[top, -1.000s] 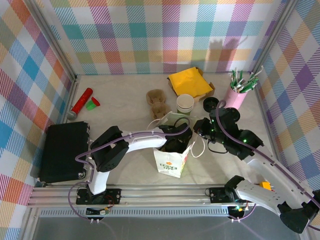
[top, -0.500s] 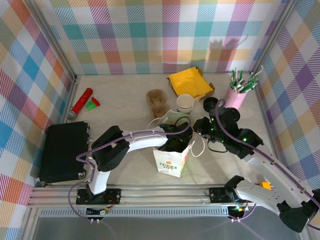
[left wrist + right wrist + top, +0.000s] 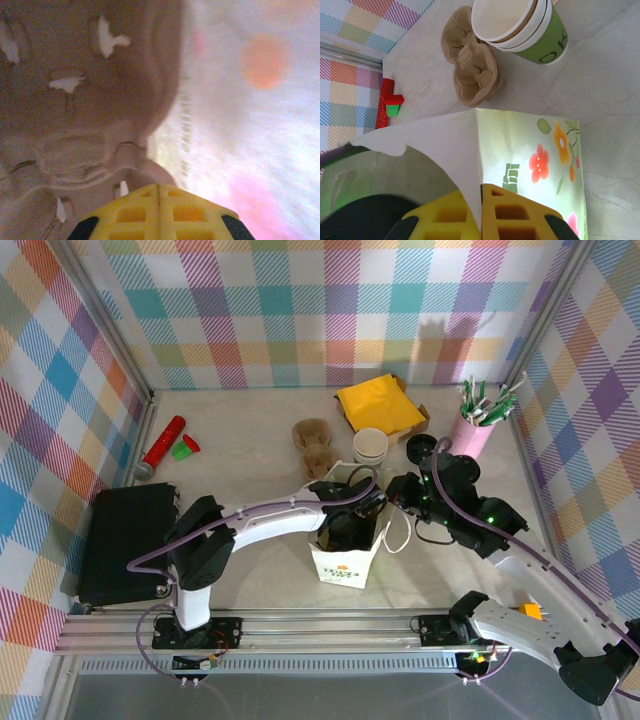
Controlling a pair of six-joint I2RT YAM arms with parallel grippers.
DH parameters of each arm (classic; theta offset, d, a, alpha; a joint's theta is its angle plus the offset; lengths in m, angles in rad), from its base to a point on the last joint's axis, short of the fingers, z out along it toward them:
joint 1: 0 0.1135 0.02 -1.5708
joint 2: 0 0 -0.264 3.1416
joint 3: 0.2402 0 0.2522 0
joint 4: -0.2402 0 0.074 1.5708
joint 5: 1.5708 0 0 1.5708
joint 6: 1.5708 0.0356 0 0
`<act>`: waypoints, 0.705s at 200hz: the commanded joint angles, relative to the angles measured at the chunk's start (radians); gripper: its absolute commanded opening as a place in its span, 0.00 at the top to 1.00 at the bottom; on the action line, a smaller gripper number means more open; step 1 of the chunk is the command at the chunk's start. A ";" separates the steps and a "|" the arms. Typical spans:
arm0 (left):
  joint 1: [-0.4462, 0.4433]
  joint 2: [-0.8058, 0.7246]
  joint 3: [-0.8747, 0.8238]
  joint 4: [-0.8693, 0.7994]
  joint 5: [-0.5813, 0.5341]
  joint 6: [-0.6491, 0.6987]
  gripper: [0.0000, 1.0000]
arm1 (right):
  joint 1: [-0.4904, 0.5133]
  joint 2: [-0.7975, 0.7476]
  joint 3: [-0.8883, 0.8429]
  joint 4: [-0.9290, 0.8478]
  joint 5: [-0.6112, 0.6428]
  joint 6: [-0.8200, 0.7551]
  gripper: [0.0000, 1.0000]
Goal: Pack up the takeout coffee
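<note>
Tipped upright since a second ago: white paper bag (image 3: 345, 562). Pinches its rim with right gripper (image 3: 481, 195), clenched; reaches inside with left gripper (image 3: 159, 192), clamped shut.

Black case (image 3: 125, 540), red tube (image 3: 163, 443), pink straw holder (image 3: 470, 436), yellow napkins (image 3: 378, 405).
</note>
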 commanded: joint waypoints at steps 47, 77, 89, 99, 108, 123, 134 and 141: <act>-0.001 -0.112 0.037 -0.011 0.027 -0.022 1.00 | 0.002 -0.002 0.034 0.011 0.022 -0.033 0.99; -0.001 -0.142 0.053 0.001 0.035 -0.022 1.00 | 0.002 -0.001 0.033 0.010 0.022 -0.035 0.99; 0.000 -0.151 0.055 0.023 0.054 -0.022 1.00 | 0.002 0.000 0.038 0.001 0.020 -0.037 1.00; 0.001 -0.156 0.066 0.027 0.053 -0.022 1.00 | 0.002 0.000 0.040 -0.006 0.018 -0.037 1.00; 0.001 -0.162 0.073 0.030 0.052 -0.023 1.00 | 0.002 -0.002 0.039 -0.007 0.020 -0.037 1.00; 0.004 -0.171 0.092 0.035 0.058 -0.022 1.00 | 0.002 -0.004 0.039 -0.013 0.022 -0.040 1.00; 0.005 -0.178 0.108 0.038 0.057 -0.019 1.00 | 0.002 -0.003 0.042 -0.013 0.021 -0.041 1.00; 0.005 -0.182 0.116 0.037 0.052 -0.017 1.00 | 0.002 -0.002 0.044 -0.014 0.020 -0.043 1.00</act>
